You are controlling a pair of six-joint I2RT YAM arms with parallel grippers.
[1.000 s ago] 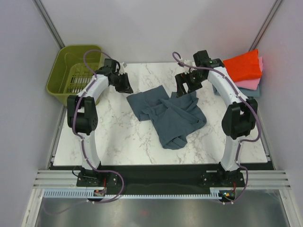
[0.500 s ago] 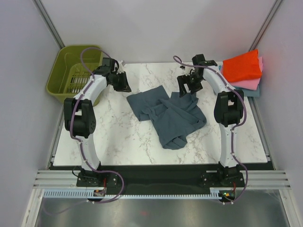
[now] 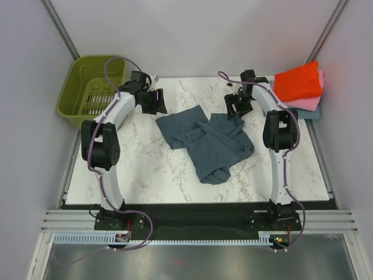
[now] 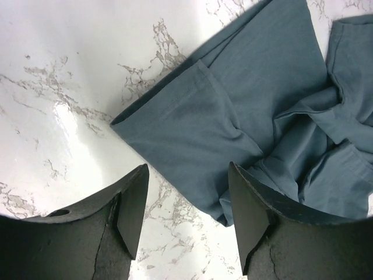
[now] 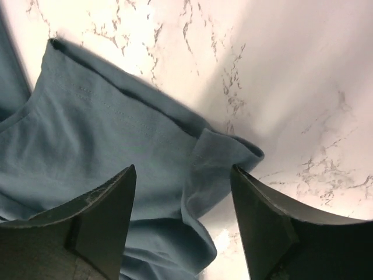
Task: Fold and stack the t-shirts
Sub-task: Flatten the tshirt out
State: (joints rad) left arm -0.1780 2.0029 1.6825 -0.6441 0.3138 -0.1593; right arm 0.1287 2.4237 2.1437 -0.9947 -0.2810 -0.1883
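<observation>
Slate blue-grey t-shirt (image 3: pixel 207 143) crumpled mid-desk (image 3: pixel 145 169). Left gripper (image 4: pixel 185 192) wide, empty, over its left edge; right gripper (image 5: pixel 183 181) wide, empty, over its far corner. Folded t-shirts (image 3: pixel 300 84) stacked at far right.

t-shirt (image 3: pixel 207 140) centre, basket (image 3: pixel 66 100) left, stack (image 3: pixel 300 86) right

Robot lab test cell, not a home: a small marble-look tabletop (image 3: pixel 145 175) is boxed in by plain pale panel walls (image 3: pixel 192 35) w/ metal frame struts (image 3: pixel 61 32) at 11 and 1 o'clock. The left arm (image 3: pixel 108 146) and right arm (image 3: pixel 284 146) are bolted to aluminium rails (image 3: pixel 198 220) at 6 o'clock, w/ a slotted cable duct (image 3: pixel 198 239) and loose purple cables (image 3: pixel 106 67). Props look staged: olive-green basket (image 3: pixel 70 96) at 10 o'clock, folded t-shirts (image 3: pixel 298 83) at 2 o'clock, blue-grey t-shirt (image 3: pixel 215 146) mid-table.
</observation>
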